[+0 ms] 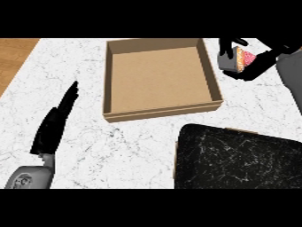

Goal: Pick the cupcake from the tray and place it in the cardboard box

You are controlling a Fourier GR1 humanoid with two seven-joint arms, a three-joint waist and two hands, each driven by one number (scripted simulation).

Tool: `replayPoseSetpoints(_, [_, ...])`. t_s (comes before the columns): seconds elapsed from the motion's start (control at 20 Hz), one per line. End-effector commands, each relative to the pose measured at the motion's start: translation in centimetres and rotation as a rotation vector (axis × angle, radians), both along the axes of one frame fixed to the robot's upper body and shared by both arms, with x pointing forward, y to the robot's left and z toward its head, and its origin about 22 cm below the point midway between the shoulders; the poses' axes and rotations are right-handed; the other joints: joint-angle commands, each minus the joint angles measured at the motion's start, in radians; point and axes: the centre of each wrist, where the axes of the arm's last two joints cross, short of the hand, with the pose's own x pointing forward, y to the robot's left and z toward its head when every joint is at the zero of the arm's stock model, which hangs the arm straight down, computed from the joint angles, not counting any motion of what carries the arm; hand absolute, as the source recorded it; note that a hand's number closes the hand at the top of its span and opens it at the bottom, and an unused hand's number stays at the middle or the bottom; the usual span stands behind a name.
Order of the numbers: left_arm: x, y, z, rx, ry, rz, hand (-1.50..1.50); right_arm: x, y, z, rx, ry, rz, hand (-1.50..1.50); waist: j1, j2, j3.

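Tabletop (81, 146): white marble with grey veins, filling most of my view; a strip of wood-toned surface (3, 66) shows at the upper left beyond its edge.
Tray (245, 157): a dark, black-marbled slab with rounded corners at the lower right, running out of view on the right; its near top shows nothing standing on it.
Cardboard box (160, 113): an open brown box, lying flat at the upper middle, its floor bare; it sits just above the tray, a narrow band of tabletop between them.
Right forearm (300, 84): grey, coming in along the right edge, above the tray.
Left hand (52, 128): my black fingers lie straight and together, pointing up toward the far left of the box, holding nothing; the grey wrist shows at the lower left.
Right hand (261, 60): raised at the upper right, just right of the box's far corner, fingers and thumb curled round the cupcake.
Cupcake (238, 60): in my right hand, tipped on its side, grey wrapper toward the box and pink top toward my palm; it is outside the box, beside its right wall.
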Motion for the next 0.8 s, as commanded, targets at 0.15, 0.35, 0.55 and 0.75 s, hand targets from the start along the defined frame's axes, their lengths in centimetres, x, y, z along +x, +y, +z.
replayPoseSetpoints(0.15, [-0.8,0.2,-0.7,0.013,0.014,0.013,0.00,2.5,2.7,2.6,0.086,0.083,0.229,1.50,-0.030,-0.016,-0.003])
replayPoseSetpoints(0.35, [0.1,0.4,-0.3,0.007,0.022,0.023,0.00,3.4,7.5,2.9,0.041,0.084,0.230,1.50,-0.035,-0.012,-0.004])
replayPoseSetpoints(0.55, [-0.4,1.6,-1.1,-0.003,0.007,0.068,0.00,3.6,11.8,1.8,-0.020,0.099,0.254,1.50,-0.064,-0.022,-0.005])
replayPoseSetpoints(0.75, [-1.3,1.4,-0.4,0.005,0.028,0.066,0.00,3.4,15.6,1.4,-0.081,0.122,0.284,1.50,-0.063,-0.028,-0.004])
